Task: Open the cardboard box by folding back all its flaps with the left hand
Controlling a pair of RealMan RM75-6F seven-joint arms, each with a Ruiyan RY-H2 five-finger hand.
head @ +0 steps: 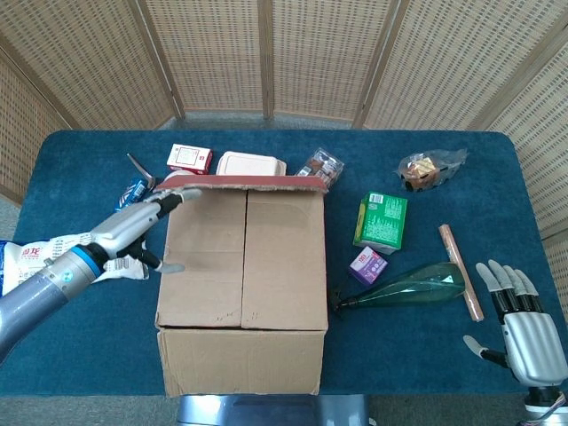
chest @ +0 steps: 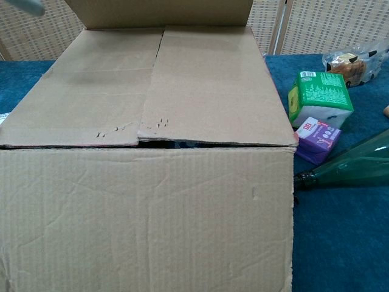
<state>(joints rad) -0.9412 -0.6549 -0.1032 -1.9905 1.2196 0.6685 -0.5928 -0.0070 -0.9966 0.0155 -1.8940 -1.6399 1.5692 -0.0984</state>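
Observation:
The cardboard box (head: 241, 284) stands in the middle of the blue table, and in the chest view the box (chest: 152, 201) fills most of the frame. Its far flap (head: 244, 182), red on the outside, stands nearly upright at the back; the same far flap (chest: 159, 12) rises at the top of the chest view. Two inner flaps (chest: 146, 85) lie flat and meet along the middle seam. My left hand (head: 142, 222) is at the box's far left corner, fingers spread, fingertips (head: 180, 195) touching the raised flap's left end. My right hand (head: 524, 324) rests open at the table's near right edge.
Right of the box lie a green carton (head: 382, 220), a small purple box (head: 367, 264), a green bottle (head: 417, 286) and a brown stick (head: 460, 271). A snack bag (head: 429, 169) is far right. Behind the box are small packages (head: 251, 163); a white packet (head: 53, 257) lies left.

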